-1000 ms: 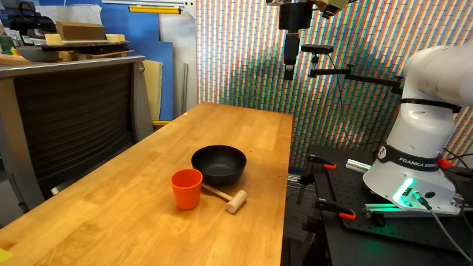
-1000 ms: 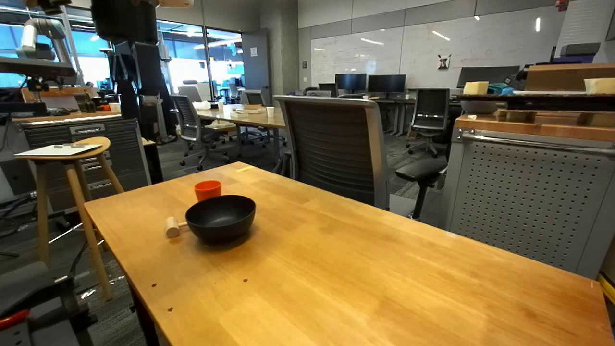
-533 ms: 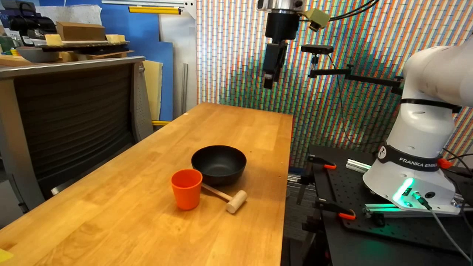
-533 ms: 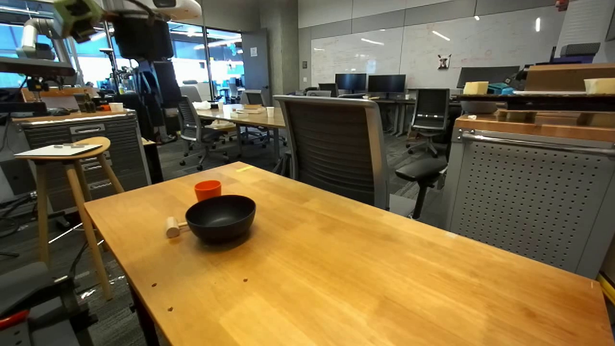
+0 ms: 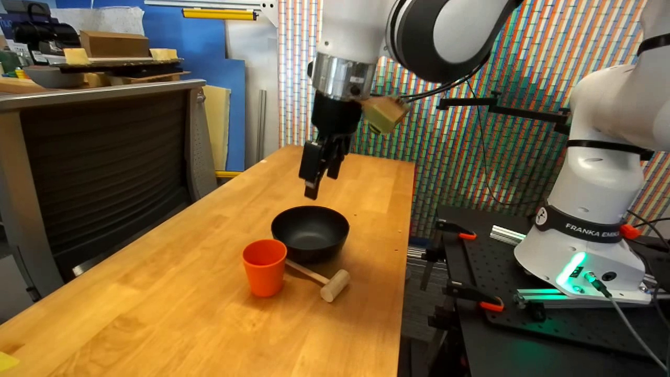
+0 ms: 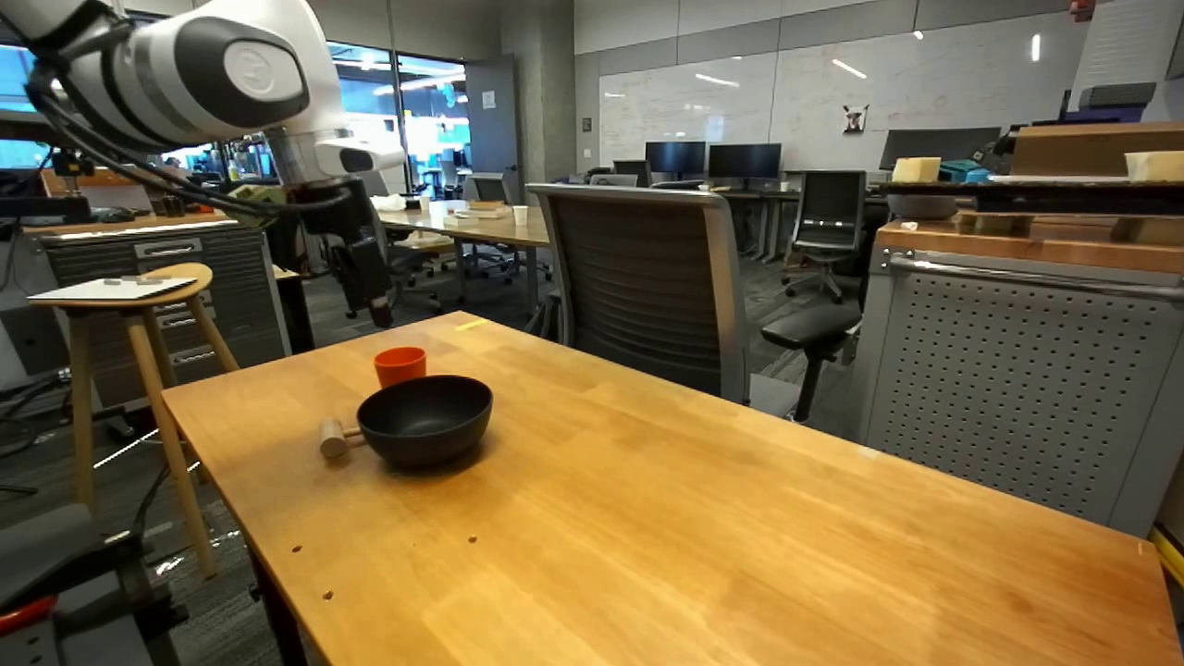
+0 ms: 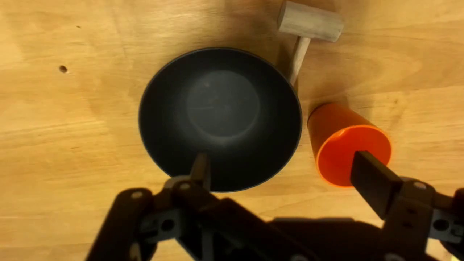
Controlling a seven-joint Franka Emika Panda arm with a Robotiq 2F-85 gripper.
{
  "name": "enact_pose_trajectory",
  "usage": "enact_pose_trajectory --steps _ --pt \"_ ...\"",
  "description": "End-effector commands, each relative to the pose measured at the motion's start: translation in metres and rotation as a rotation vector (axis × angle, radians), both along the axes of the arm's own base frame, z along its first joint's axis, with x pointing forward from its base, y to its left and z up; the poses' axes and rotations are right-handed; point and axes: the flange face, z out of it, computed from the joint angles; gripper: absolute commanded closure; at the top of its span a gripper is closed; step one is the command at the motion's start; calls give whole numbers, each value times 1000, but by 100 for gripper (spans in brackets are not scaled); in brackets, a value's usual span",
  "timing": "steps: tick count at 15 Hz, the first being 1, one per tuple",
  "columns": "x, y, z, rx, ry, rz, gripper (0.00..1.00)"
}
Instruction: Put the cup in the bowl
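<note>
The orange-red cup (image 5: 264,275) stands upright on the table, beside the black bowl (image 5: 310,233). Both also show in an exterior view, where the bowl (image 6: 425,421) partly hides the cup (image 6: 400,366). My gripper (image 5: 322,185) is open and empty, in the air above the table near the bowl. In the wrist view the gripper (image 7: 281,157) has its jaws wide apart. One finger (image 7: 200,170) overlaps the bowl's lower edge and the other overlaps the cup's mouth (image 7: 340,156). The bowl (image 7: 223,105) is empty.
A small wooden mallet (image 5: 335,286) lies beside the bowl and cup, its handle end hidden at the bowl; it also shows in the wrist view (image 7: 311,21). The wooden table (image 5: 183,314) has a dark chair (image 5: 110,141) along one side. The robot's base stands opposite.
My gripper has come down and across from high up towards the bowl and cup, and it is tilted. Its fingers now show apart. The cup, bowl and mallet have not moved.
</note>
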Motion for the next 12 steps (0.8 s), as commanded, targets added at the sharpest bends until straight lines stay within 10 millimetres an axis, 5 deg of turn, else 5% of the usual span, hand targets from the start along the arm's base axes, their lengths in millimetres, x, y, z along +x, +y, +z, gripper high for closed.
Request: enact_pose_trajectory --steps 1,7,8,9,12 --pt "42 31 -45 -47 5 9 0" --pt "79 68 -91 -151 -7 61 0" --pt "82 74 -96 -154 3 70 25" --pt "84 79 -99 -153 10 76 26" --pt "87 89 -104 -151 55 56 52"
